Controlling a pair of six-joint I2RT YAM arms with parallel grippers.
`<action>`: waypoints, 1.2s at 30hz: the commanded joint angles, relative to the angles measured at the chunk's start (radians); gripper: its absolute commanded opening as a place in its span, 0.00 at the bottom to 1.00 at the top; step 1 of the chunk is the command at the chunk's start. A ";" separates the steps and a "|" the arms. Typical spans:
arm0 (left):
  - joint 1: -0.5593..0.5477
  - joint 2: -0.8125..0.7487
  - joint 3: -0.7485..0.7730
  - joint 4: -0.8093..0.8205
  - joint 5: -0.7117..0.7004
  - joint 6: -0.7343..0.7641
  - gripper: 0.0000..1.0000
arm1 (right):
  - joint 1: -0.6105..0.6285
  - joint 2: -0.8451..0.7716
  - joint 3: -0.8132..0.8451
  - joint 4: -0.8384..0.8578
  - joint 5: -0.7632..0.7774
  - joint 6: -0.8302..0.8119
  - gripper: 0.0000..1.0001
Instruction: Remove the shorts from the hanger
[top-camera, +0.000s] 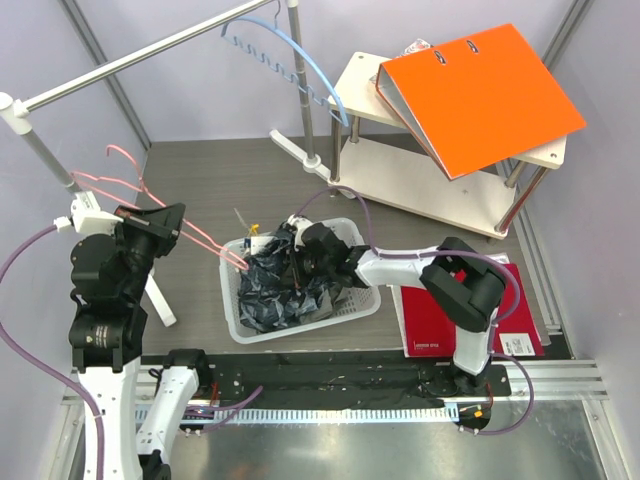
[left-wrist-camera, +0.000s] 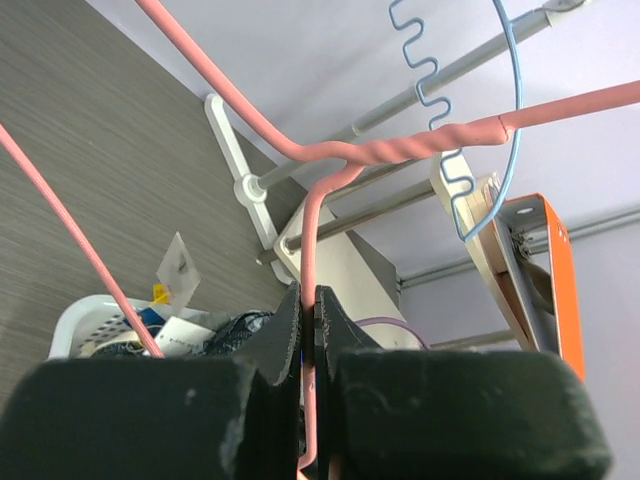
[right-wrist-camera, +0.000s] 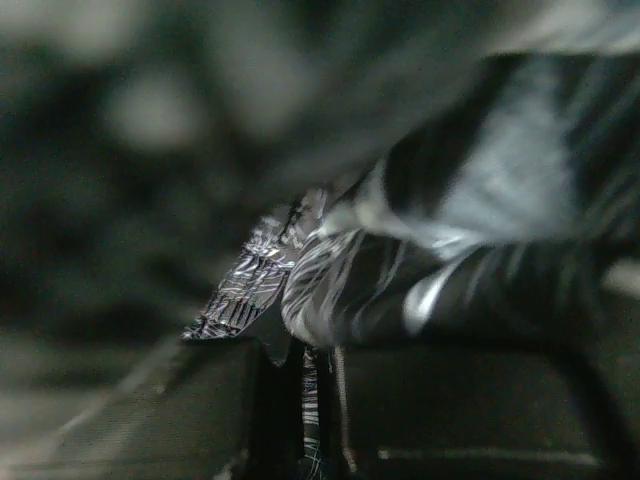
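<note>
The dark patterned shorts (top-camera: 280, 285) lie bunched in a white basket (top-camera: 362, 307). My left gripper (top-camera: 165, 222) is shut on the pink wire hanger (top-camera: 200, 235), whose lower end reaches into the basket by the shorts. In the left wrist view the pink hanger (left-wrist-camera: 312, 250) runs between my closed fingers, midway at the gripper (left-wrist-camera: 308, 300). My right gripper (top-camera: 305, 250) is down in the basket, shut on a fold of the shorts (right-wrist-camera: 330, 290); the cloth is pinched in the gripper (right-wrist-camera: 312, 365). Whether the shorts still hang on the wire is hidden.
A clothes rail (top-camera: 130, 62) crosses the upper left, with a blue wire hanger (top-camera: 300, 70) on it. A white two-level table (top-camera: 440, 185) carries an orange binder (top-camera: 480, 90) at the right. A red book (top-camera: 470, 325) lies near my right arm's base.
</note>
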 joint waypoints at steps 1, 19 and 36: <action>0.001 0.022 -0.003 0.044 0.083 -0.015 0.00 | 0.013 -0.018 -0.043 -0.109 0.166 -0.054 0.01; 0.001 0.038 -0.066 0.104 0.131 -0.050 0.00 | 0.013 -0.467 0.067 -0.469 0.234 -0.262 0.80; 0.001 0.030 -0.102 0.128 0.161 -0.113 0.00 | 0.175 -0.582 0.139 -0.187 -0.046 -0.301 0.96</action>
